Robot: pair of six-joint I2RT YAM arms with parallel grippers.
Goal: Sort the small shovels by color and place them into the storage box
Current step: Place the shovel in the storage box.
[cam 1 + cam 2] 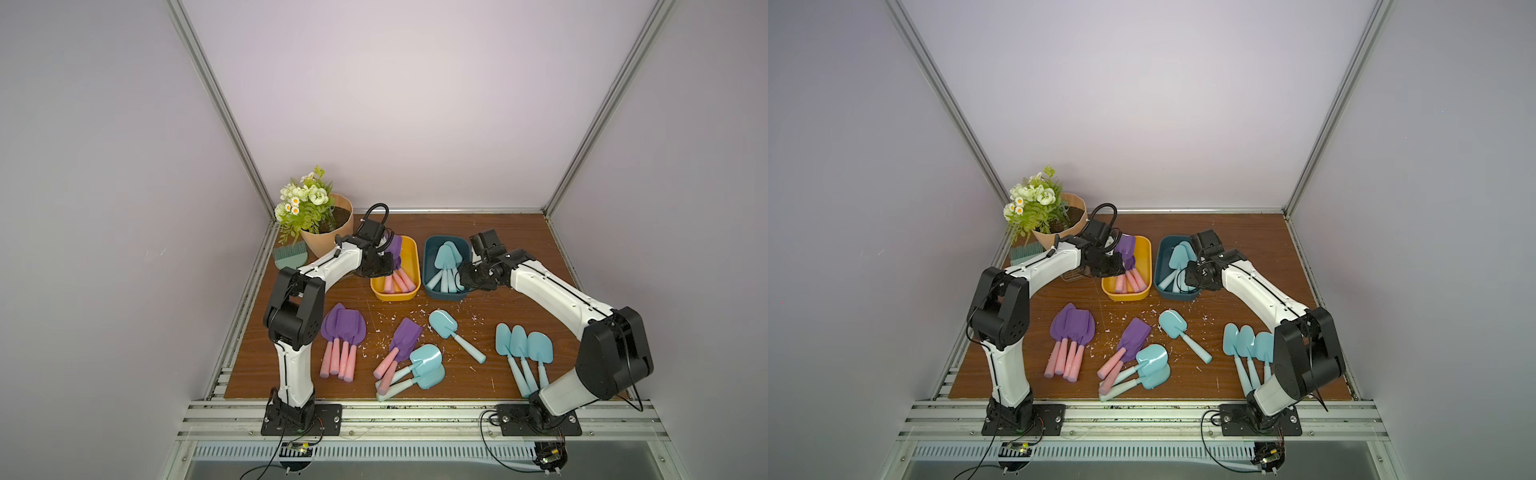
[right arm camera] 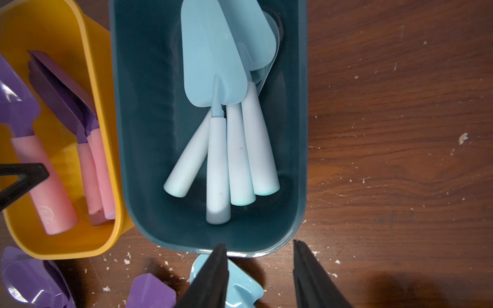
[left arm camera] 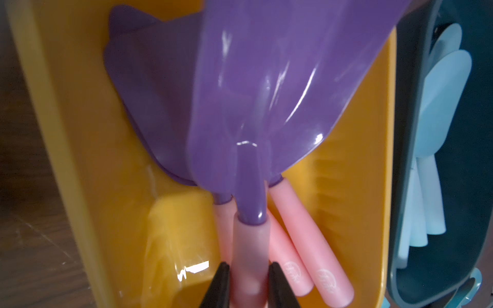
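My left gripper (image 3: 249, 266) is shut on the pink handle of a purple shovel (image 3: 280, 80), held tilted over the yellow storage box (image 1: 395, 296), where several purple shovels (image 2: 90, 160) lie. My right gripper (image 2: 258, 243) hangs open and empty above the near end of the teal storage box (image 1: 428, 266), which holds several light blue shovels (image 2: 213, 66). On the table lie a bunch of purple shovels (image 1: 343, 328), a mixed heap (image 1: 409, 353), a single blue shovel (image 1: 442, 324) and three blue shovels (image 1: 523, 343) at the right.
A flower pot (image 1: 328, 232) and a green brush (image 1: 291, 255) stand at the back left, beside the left arm. White crumbs are scattered over the wooden tabletop (image 1: 519, 249). The two boxes stand side by side, almost touching.
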